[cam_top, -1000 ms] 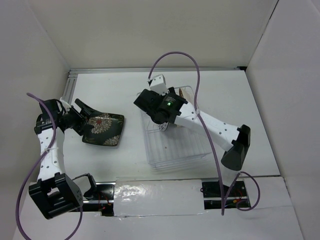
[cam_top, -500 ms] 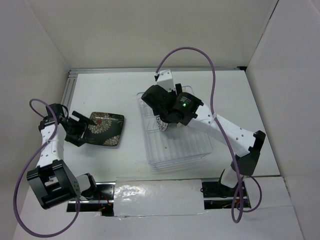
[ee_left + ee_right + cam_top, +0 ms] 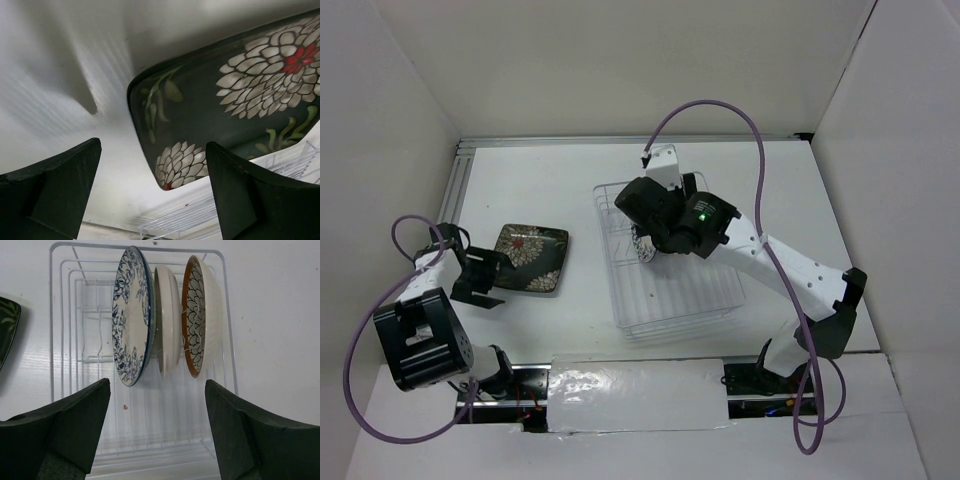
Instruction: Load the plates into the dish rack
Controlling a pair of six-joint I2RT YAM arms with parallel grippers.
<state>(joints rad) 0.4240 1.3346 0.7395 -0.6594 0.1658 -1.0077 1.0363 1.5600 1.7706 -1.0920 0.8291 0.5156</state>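
The dark square floral plate (image 3: pixel 532 258) lies flat on the table left of the dish rack (image 3: pixel 692 300). My left gripper (image 3: pixel 483 281) is open and empty just left of the plate, whose near corner shows between the jaws in the left wrist view (image 3: pixel 220 110). In the right wrist view three plates stand upright in the rack (image 3: pixel 65 315): blue-white floral (image 3: pixel 131 315), cream (image 3: pixel 168 322) and brown-rimmed (image 3: pixel 200 315). My right gripper (image 3: pixel 157 432) is open and empty above the rack. In the top view it (image 3: pixel 652 228) hides most of those plates.
White walls close in the table at the back and on both sides. A metal rail (image 3: pixel 460 180) runs along the far-left edge. The rack's wires show in the left wrist view (image 3: pixel 200 216). Purple cables loop from both arms.
My left gripper has drawn back toward the near left, from the dark plate's far-left edge to its left side. My right arm has shifted slightly right over the rack. The plates have not moved.
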